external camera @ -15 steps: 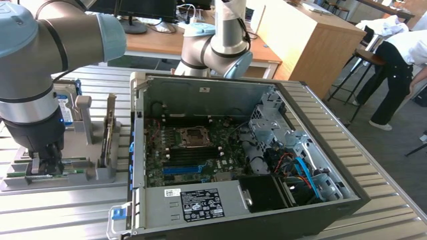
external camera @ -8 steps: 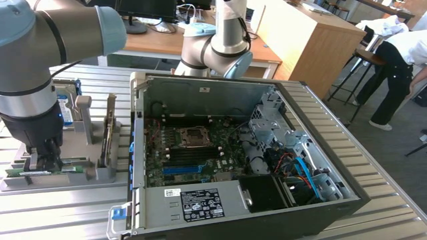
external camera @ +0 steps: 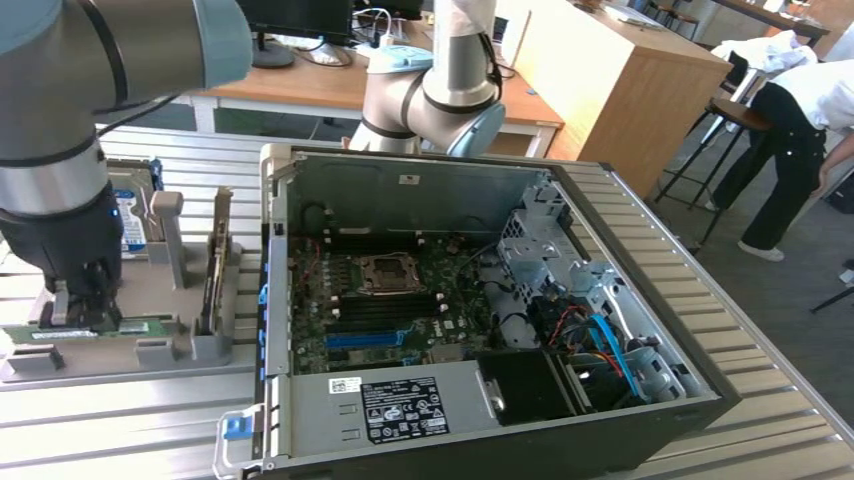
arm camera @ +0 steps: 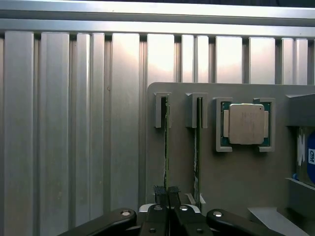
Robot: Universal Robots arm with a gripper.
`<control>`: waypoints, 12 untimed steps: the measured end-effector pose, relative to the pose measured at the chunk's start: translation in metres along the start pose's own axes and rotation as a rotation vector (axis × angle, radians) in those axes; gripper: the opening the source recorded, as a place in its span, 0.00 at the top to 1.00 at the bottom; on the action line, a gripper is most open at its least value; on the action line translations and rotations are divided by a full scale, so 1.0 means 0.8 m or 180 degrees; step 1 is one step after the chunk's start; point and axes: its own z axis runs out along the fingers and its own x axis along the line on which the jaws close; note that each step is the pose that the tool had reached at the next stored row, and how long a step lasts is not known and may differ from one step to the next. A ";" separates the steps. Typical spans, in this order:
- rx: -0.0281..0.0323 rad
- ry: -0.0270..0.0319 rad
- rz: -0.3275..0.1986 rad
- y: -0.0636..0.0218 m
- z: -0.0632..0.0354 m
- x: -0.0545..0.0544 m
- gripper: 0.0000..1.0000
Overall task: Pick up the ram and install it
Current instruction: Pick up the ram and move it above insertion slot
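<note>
We begin at the gripper (arm camera: 167,192). Its two dark fingers are pressed together on the upper edge of the ram (arm camera: 166,147), pinching the thin green stick near its middle. The ram hangs on edge just above the grey holder (arm camera: 236,196), lifted out of the row nearest the holder's long side, and the small upright brackets there stand empty.

Just beside it, one row further into the holder, a second green stick (arm camera: 197,147) stands on edge in its own bracket. Past that stick a processor chip (arm camera: 244,124) lies flat in a square recess (silver lid up). At the holder's opposite side we see the hard drive (arm camera: 310,157) with its blue label.

In the exterior view the gripper (external camera: 74,312) points straight down over the holder's near side, and the ram (external camera: 127,327) runs along that side beneath it. The holder rests on a ribbed metal table (external camera: 134,440).

Just beside the holder, towards the exterior view's right, the open computer case (external camera: 400,190) lies with its motherboard (external camera: 400,300) facing up. A bright blue slot strip (external camera: 363,339) shows on the board. Well apart from the holder, beyond the table, a person (external camera: 801,120) is bending over.
</note>
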 end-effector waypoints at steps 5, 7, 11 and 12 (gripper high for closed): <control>-0.0001 0.0020 0.0000 0.000 -0.020 -0.001 0.89; -0.0001 0.0031 0.0000 0.000 -0.028 -0.001 0.89; -0.0001 0.0051 0.0000 0.000 -0.045 -0.001 0.89; -0.0001 0.0058 0.0001 0.000 -0.048 -0.001 0.89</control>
